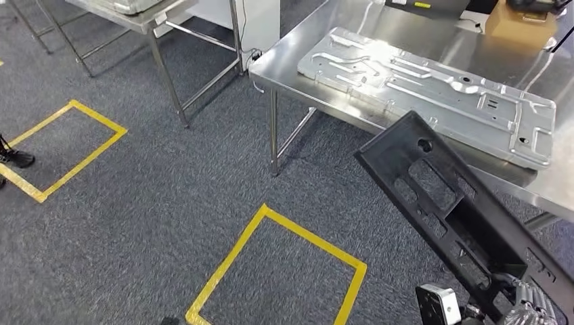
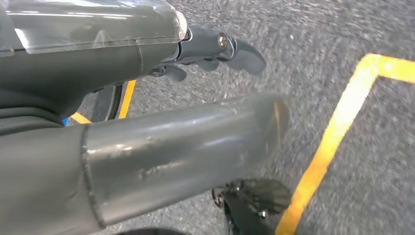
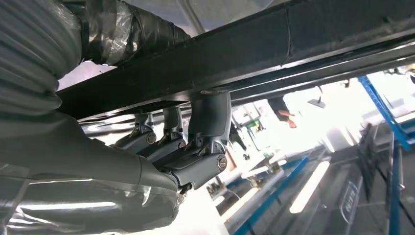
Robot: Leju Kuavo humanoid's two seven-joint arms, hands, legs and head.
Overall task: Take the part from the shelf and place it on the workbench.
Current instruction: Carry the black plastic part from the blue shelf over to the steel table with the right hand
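Note:
A long black plastic part [image 1: 453, 203] with cut-out slots rises at a slant from the lower right of the head view, its far end over the near edge of the steel workbench [image 1: 304, 40]. My right hand [image 1: 524, 308] grips its lower end. In the right wrist view the fingers [image 3: 195, 147] hook over the black part [image 3: 254, 54]. My left hand [image 2: 195, 54] hangs over the grey carpet with its fingers apart and nothing in it.
A large stamped metal panel [image 1: 433, 88] lies on the workbench, with a cardboard box [image 1: 518, 24] behind it. Yellow tape squares [image 1: 277, 271] mark the carpet. A second steel table [image 1: 135, 17] stands at the back left. A dark shoe [image 1: 17, 159] is at the left edge.

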